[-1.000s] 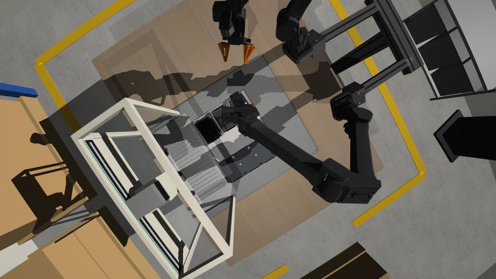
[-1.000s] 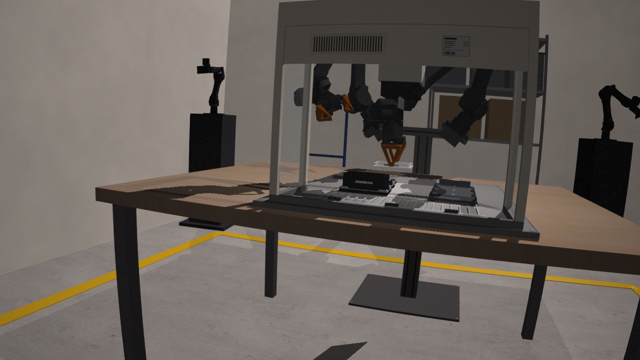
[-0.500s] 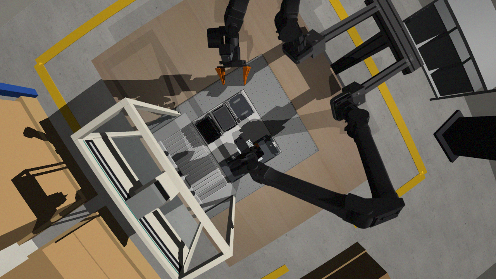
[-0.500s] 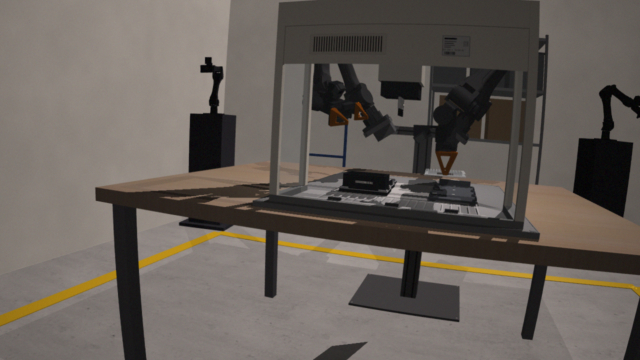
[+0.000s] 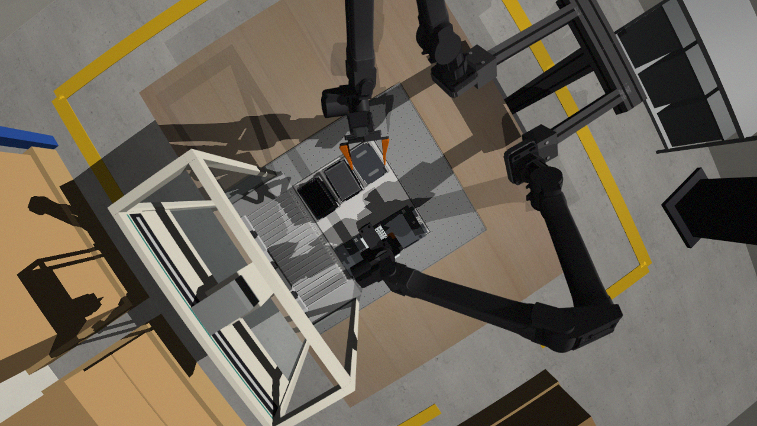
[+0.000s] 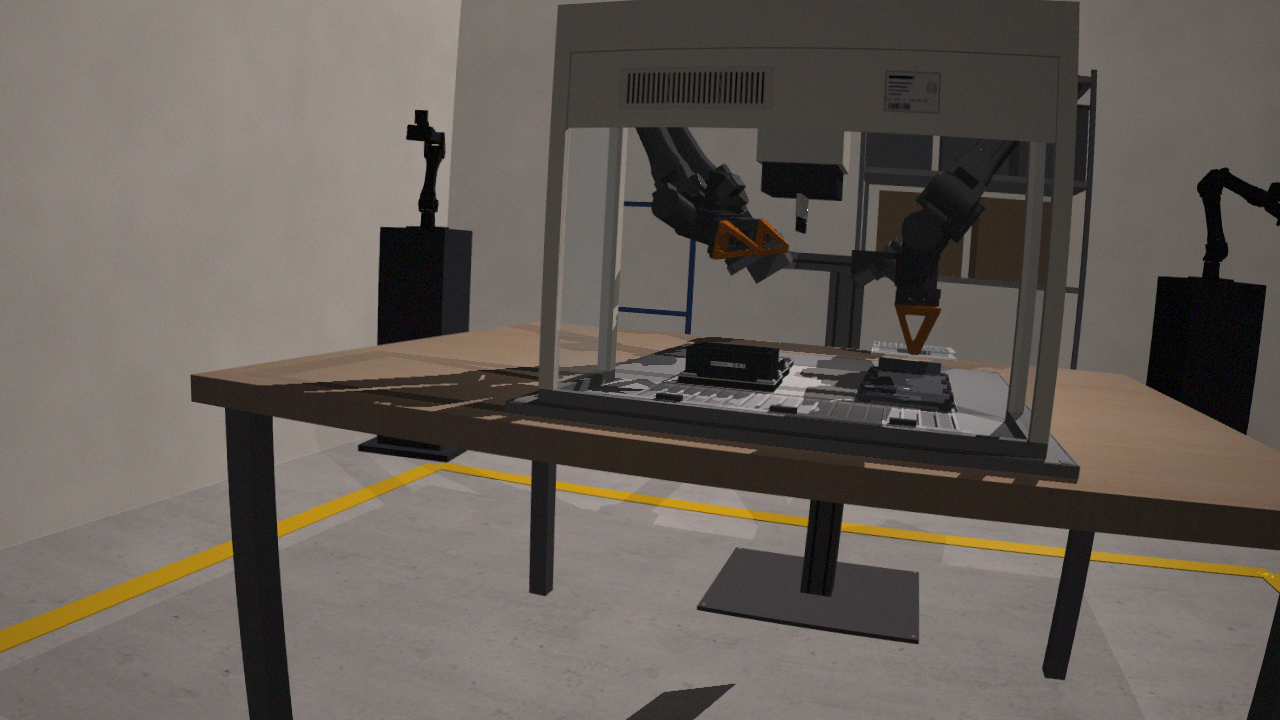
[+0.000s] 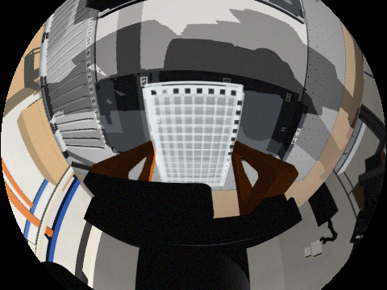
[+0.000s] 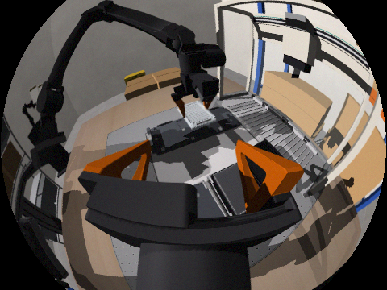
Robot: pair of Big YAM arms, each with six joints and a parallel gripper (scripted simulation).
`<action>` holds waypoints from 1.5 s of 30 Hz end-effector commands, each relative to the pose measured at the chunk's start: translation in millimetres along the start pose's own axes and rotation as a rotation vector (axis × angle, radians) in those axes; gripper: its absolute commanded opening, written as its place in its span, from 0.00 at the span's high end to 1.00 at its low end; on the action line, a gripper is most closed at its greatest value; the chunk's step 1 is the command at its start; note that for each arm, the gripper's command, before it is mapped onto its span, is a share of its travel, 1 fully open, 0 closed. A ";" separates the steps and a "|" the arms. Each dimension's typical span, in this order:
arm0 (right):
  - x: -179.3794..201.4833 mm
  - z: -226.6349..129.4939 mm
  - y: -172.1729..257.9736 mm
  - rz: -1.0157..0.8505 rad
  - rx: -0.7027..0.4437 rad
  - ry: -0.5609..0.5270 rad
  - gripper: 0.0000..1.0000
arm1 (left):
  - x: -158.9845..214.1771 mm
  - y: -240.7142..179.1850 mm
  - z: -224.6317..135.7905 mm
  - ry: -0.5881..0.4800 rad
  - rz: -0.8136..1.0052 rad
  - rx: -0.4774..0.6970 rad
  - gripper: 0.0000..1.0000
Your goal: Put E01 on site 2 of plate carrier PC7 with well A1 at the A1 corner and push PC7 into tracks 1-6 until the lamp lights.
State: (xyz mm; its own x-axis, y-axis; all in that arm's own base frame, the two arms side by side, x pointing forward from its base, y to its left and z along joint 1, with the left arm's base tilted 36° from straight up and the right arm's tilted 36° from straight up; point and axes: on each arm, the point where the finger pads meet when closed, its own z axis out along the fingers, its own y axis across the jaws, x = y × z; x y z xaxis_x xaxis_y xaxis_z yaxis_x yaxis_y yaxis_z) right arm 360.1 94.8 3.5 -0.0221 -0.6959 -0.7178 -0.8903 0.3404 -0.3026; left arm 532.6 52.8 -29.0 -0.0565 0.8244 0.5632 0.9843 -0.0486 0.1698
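A wooden table [image 5: 381, 344] [image 6: 375, 353] stands on a grey concrete floor marked with yellow lines. The instrument's pale frame [image 5: 264, 260] [image 6: 805, 89] [image 8: 220, 52] is set over the loading rails [image 5: 312, 275] [image 7: 68, 52] [image 8: 276, 115], which lie to one side of both grippers. PC7 [image 5: 407, 228] [image 6: 904, 389] [image 7: 258, 117] [image 8: 169, 137] is laid on the apron in front of the rails, below the left jaws. E07 [image 5: 316, 197] [image 6: 732, 362] and E10 [image 5: 343, 180] [image 8: 230, 185] are seen in their nests, beside the right jaws; nest S1 [image 5: 365, 161] [image 8: 203, 201] is left bare beneath those jaws. E01 [image 5: 381, 232] [image 6: 935, 351] [image 7: 193, 133] [image 8: 197, 113] is gripped between the fingers of the left gripper [image 5: 382, 239] [image 6: 915, 351] [image 7: 193, 144] [image 8: 195, 113], spread wide by its width. It is held above the carrier's middle, apart from it, and one A1 mark is seen by its far-left corner in the left wrist view. The right gripper [image 5: 368, 167] [image 6: 756, 252] [image 8: 193, 144] is opened almost fully, with nothing held.
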 end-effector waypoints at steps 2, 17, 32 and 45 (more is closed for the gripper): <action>-13.5 68.8 -1.4 -0.086 0.011 -0.058 0.00 | -12.6 -6.9 21.6 -0.003 0.065 0.010 0.21; -9.6 70.5 -3.3 -0.084 0.020 -0.055 0.00 | -1.7 2.5 25.0 0.000 0.015 -0.005 0.21; -11.8 69.4 -5.0 -0.089 0.024 -0.058 0.00 | 16.0 21.2 6.0 -0.002 0.007 -0.037 0.21; -11.8 69.4 -5.0 -0.089 0.024 -0.058 0.00 | 10.7 17.1 13.9 0.000 0.017 -0.024 0.21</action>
State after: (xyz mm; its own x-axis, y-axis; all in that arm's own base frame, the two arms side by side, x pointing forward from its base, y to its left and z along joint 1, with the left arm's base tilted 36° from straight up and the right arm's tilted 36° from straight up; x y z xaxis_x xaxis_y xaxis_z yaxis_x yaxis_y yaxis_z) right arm 382.2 144.0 -36.7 0.0663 -0.6920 -0.7189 -0.8912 0.2830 -0.3546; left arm 539.1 61.6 -39.5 -0.0322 0.8223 0.5681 0.9832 -0.0761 0.1658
